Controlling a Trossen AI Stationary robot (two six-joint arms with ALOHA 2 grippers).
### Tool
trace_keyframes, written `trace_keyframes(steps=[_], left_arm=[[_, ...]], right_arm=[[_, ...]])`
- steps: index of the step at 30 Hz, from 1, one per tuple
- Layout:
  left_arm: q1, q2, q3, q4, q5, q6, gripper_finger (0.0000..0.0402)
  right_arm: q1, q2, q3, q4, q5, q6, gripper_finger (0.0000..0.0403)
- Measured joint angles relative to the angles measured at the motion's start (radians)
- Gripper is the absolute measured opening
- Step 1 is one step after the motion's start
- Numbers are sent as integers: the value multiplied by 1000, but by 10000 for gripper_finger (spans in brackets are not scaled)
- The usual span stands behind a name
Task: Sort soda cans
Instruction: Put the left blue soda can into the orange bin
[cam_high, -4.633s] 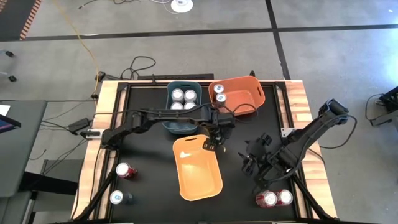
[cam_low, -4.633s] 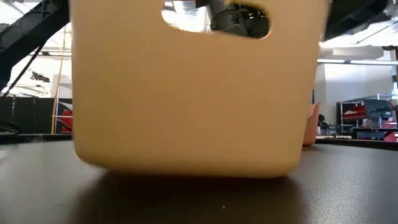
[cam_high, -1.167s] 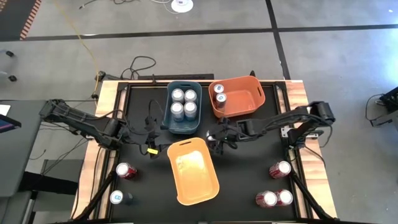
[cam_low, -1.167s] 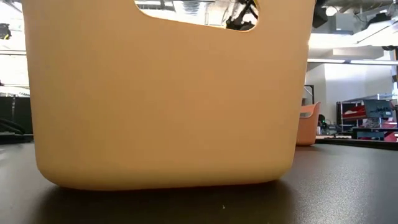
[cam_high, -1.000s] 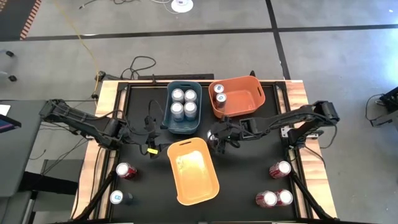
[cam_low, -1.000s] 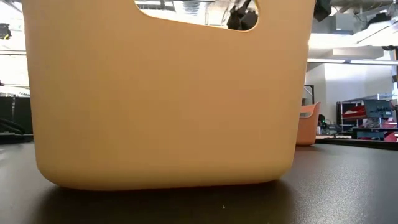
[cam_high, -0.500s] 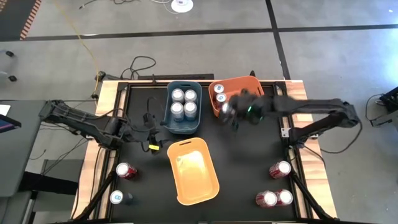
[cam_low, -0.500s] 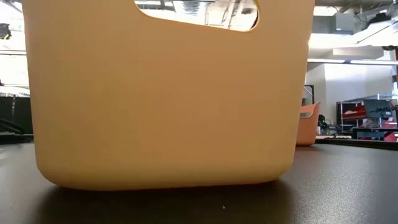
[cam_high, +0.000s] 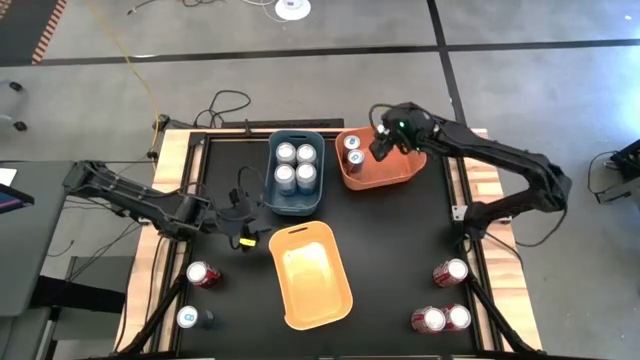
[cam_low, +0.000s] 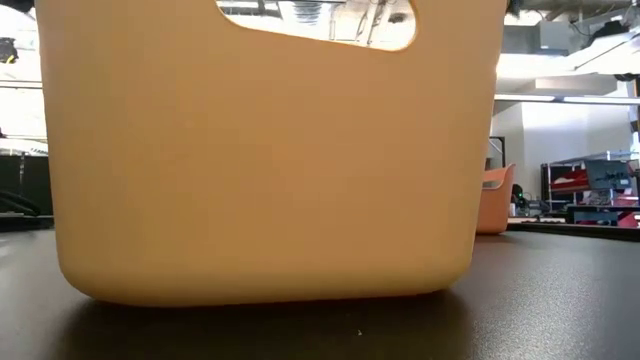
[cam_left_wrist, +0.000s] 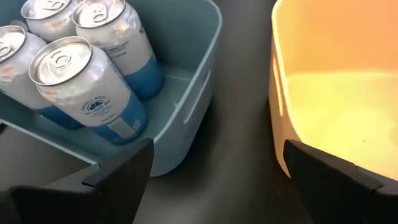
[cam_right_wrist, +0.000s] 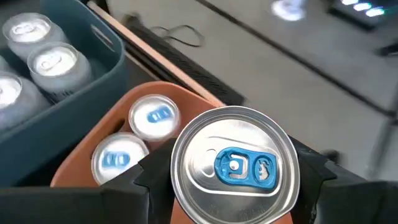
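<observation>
My right gripper (cam_high: 382, 146) hangs over the orange bin (cam_high: 398, 168) at the table's far side, shut on a soda can with a silver top and blue tab (cam_right_wrist: 233, 163). Two like cans (cam_high: 353, 150) stand in that bin's left end. The blue bin (cam_high: 271, 178) holds several silver-topped cans (cam_left_wrist: 87, 87). My left gripper (cam_high: 245, 226) is open and holds nothing, low over the table between the blue bin and the yellow bin (cam_high: 312, 275). Red cans (cam_high: 203, 274) (cam_high: 450, 271) (cam_high: 443, 319) and a blue-tabbed can (cam_high: 190, 318) stand on the table. My right gripper pinches the soda can between its two fingers (cam_right_wrist: 144, 179), one on either side of the body just below the rim (cam_right_wrist: 177, 183). The fingers slant down from the table's right. The can is upright, top up, lifted clear above the orange bin.
The yellow bin's wall (cam_low: 270, 160) fills the low view, with the orange bin's edge (cam_low: 495, 200) behind it. The three bins crowd the table's middle and far side; bare black tabletop (cam_high: 400, 260) lies right of the yellow bin.
My right gripper has risen from beside the yellow bin's far right corner and swung toward the table's far edge with the can, ending over the orange bin. My left gripper has sunk a little, still open.
</observation>
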Motion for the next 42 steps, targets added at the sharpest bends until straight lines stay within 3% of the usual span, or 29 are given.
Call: trace_keyframes(steps=[3, 5, 15, 24, 37, 42], left_arm=[[8, -1, -23, 39, -5, -1, 355], [8, -1, -35, 32, -7, -3, 355], [8, 0, -82, 37, -6, 7, 355], [8, 0, -138, 73, -29, 57, 355], [8, -2, -139, 94, -35, 80, 355], [2, -42, -139, 144, -37, 130, 355]], right_arm=[[-87, 34, -69, 158, -162, 4, 224], [-127, 57, -96, 201, -193, 8, 224], [-140, 234, -182, 363, -194, -15, 225], [-95, 256, -181, 398, -142, -48, 229], [-95, 220, -180, 396, -144, -75, 330], [-95, 197, -180, 388, -144, -55, 351]])
